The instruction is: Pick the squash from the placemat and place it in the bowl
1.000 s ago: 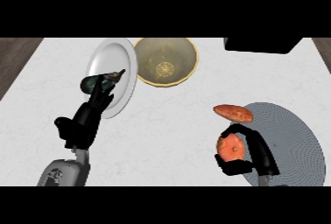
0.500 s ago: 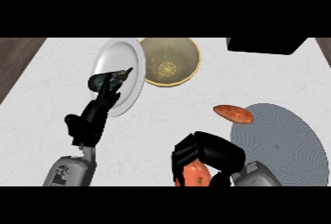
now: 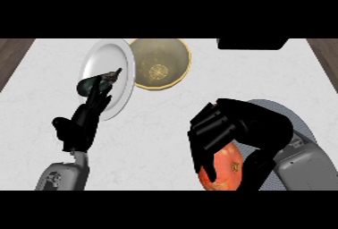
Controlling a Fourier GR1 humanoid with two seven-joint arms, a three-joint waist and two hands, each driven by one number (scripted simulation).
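Note:
My right hand (image 3: 231, 129) fills the lower right, fingers curled over a round orange squash (image 3: 224, 172) that it holds up close to the view. Behind the hand, part of the grey placemat (image 3: 300, 127) shows. The golden bowl (image 3: 158, 62) stands at the back, left of centre. My left hand (image 3: 82, 123) points up at the left with straight fingers. Its fingertips reach a dark green stemmed vegetable (image 3: 92, 85) that lies against the white plate (image 3: 112, 67).
The white plate touches the bowl's left rim. A black block (image 3: 254, 43) sits at the back right edge. Wooden strips border the pale counter (image 3: 165, 134) on the far left and right.
My right hand has come off the placemat toward the lower edge with the orange squash and now looms larger. It hides the oblong orange item seen earlier on the mat. The left hand has barely moved.

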